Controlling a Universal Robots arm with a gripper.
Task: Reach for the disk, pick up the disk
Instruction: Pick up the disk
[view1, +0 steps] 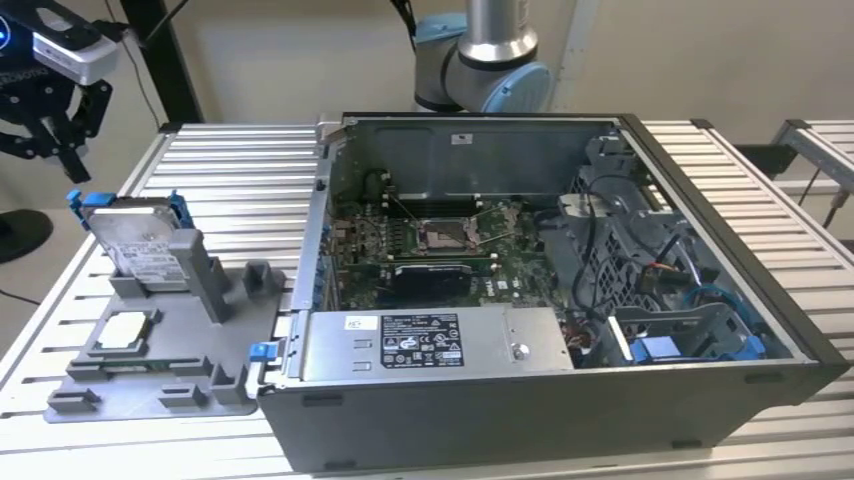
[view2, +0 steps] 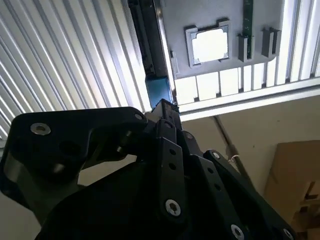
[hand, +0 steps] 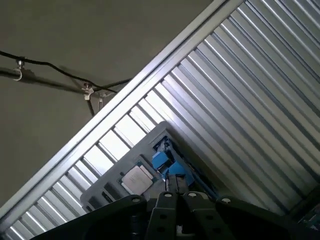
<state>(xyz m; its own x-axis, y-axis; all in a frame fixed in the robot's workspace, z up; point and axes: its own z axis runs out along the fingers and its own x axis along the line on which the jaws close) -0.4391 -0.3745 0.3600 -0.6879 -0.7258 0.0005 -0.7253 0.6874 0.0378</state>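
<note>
There was one disk, one gripper, one grey fixture, one square chip, one open computer case and one power-supply box inside it. The arm's base stood behind the case. The gripper hung pointing down over the slatted table at the exterior view's far left, above the disk and apart from it. In both wrist views its fingertips lay together, holding nothing, and the tip lined up with a blue rail end.

The disk stood on end in a slot of the fixture. Its long axis ran upward, leaning slightly toward the exterior view's left. Its white-labelled face was turned toward the exterior camera, and two blue rail ends showed at its top corners. The chip lay flat in a recess of the fixture, nearer the exterior camera than the disk.
</note>
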